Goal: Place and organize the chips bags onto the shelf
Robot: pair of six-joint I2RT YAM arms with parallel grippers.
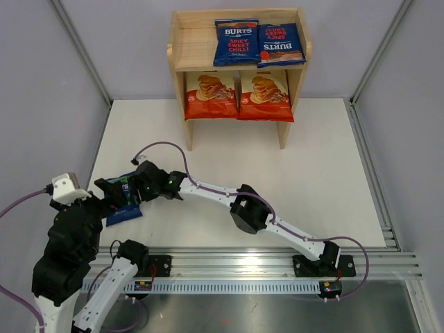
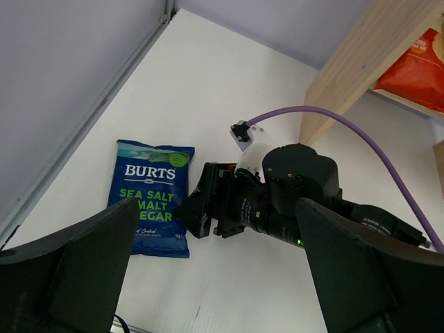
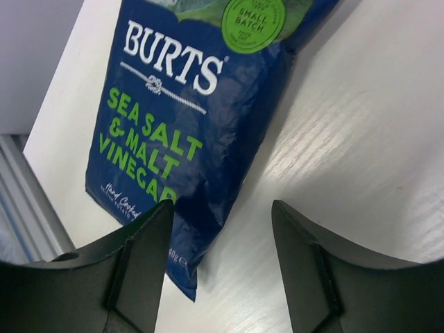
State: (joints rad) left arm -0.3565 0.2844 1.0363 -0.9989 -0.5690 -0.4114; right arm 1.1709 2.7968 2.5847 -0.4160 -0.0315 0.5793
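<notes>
Now the right fingers point(image 3: 139, 267) hang part-open over a corner of the Sea Salt & Malt Vinegar bag point(image 3: 173, 125), which lies flat on the desk point(image 1: 312, 166), near-left, with nothing gripped. The left fingers point(image 2: 87, 267) gape wide, empty. On the shelf point(image 1: 189, 48): two Spicy Sweet Chilli bags point(image 1: 236, 41) on top, two red-orange chips bags point(image 1: 210, 96) below.

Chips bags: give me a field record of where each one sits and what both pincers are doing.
top tier of shelf: two Spicy Sweet Chilli bags side by side, the right one turned the opposite way
lower tier: two cassava bags side by side, fronts facing out
table: Sea Salt & Malt Vinegar bag lying flat, label up
right pincer: open, over the bag's bottom edge; contact unclear
left pincer: open, holding nothing
not yet shelved: one bag
</notes>
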